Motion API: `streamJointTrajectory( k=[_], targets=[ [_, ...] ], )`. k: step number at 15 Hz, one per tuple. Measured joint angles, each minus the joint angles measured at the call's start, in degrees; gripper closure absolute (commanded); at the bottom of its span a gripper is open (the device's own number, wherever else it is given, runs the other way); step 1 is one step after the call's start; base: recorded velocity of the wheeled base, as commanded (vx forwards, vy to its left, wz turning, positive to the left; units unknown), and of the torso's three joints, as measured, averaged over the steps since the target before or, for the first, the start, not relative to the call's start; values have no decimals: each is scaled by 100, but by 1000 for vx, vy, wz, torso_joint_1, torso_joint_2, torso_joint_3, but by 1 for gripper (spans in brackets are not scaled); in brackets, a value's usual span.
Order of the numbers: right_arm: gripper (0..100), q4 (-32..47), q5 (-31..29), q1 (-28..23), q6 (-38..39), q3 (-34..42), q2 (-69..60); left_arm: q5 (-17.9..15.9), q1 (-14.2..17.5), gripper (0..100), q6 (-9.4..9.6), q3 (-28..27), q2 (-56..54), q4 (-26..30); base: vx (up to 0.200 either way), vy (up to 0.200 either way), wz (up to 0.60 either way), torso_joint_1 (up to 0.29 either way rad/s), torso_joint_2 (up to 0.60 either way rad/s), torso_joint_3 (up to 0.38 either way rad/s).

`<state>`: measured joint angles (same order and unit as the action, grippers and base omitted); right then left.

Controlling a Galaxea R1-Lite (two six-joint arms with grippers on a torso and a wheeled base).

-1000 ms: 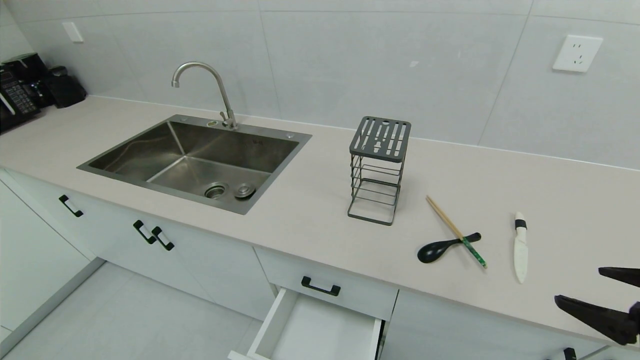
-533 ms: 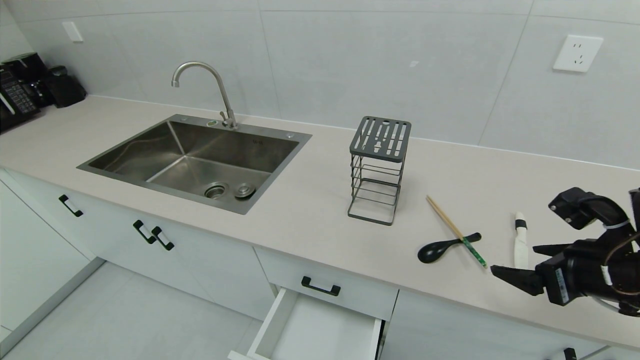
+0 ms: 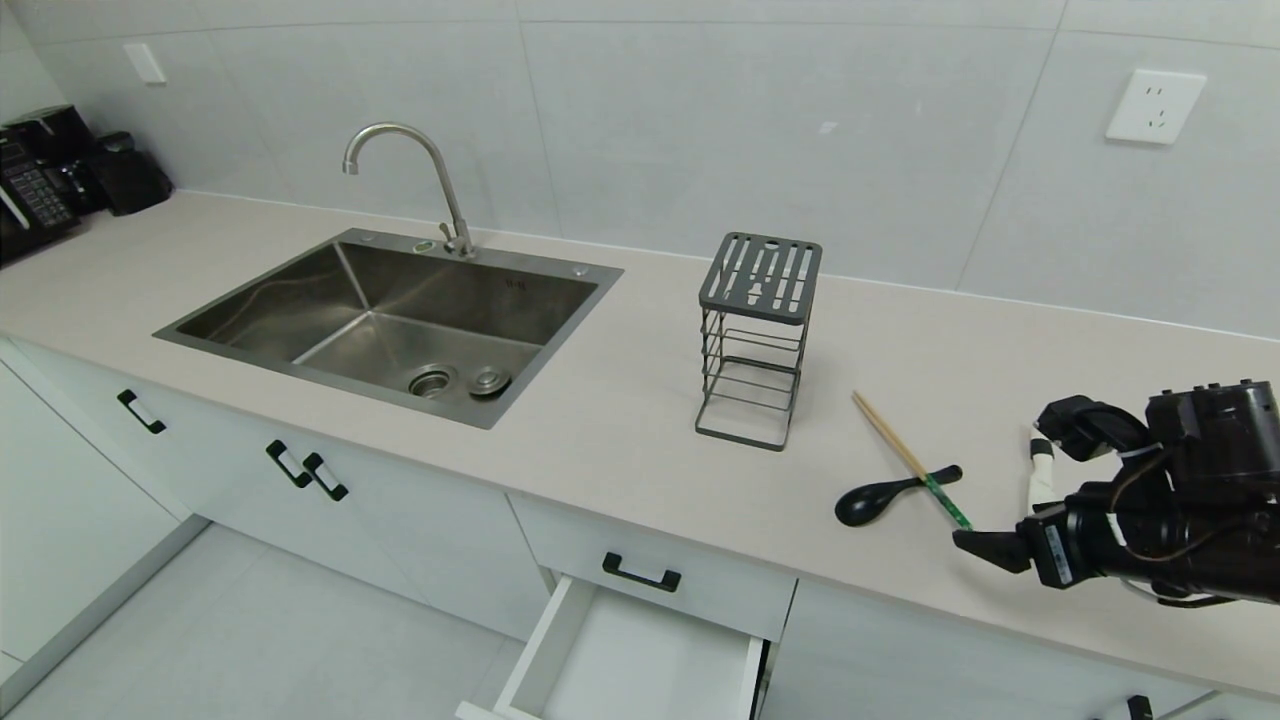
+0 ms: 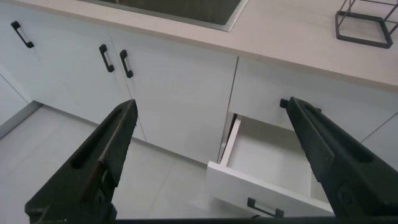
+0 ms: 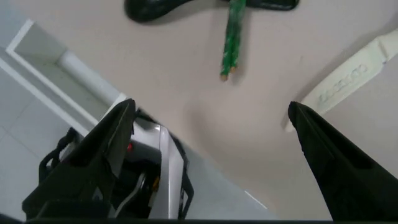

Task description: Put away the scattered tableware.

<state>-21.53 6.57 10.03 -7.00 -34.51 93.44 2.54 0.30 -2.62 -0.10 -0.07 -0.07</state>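
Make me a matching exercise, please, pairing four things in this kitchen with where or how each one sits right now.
Things:
1. spoon
2. knife
3. rack
4. drawer

States:
A. pulled open below the counter
B. black, crossed by the chopsticks
C. white, partly behind the right gripper in the head view
D. upright, between the sink and the spoon

Pairs: 1-B, 2-C, 3-D, 4-A.

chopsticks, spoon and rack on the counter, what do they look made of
Chopsticks: likely bamboo or wood, matte tan shafts, green-painted ends. Spoon: black with slight sheen, probably plastic or melamine. Rack: thin bars and slotted top, apparently metal, matte dark-grey coating.
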Motion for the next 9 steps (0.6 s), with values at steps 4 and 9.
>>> streamJointTrajectory(
  k=[4, 9],
  targets=[
    [0, -720, 108, -116, 55, -399, 918, -9, -1, 0, 13, 0, 0, 0, 0, 0, 0, 0, 0, 0],
    [0, -1104, 40, 247, 541, -302, 1395, -27, -1, 0, 35, 0, 0, 0, 0, 0, 0, 0, 0, 0]
  ],
)
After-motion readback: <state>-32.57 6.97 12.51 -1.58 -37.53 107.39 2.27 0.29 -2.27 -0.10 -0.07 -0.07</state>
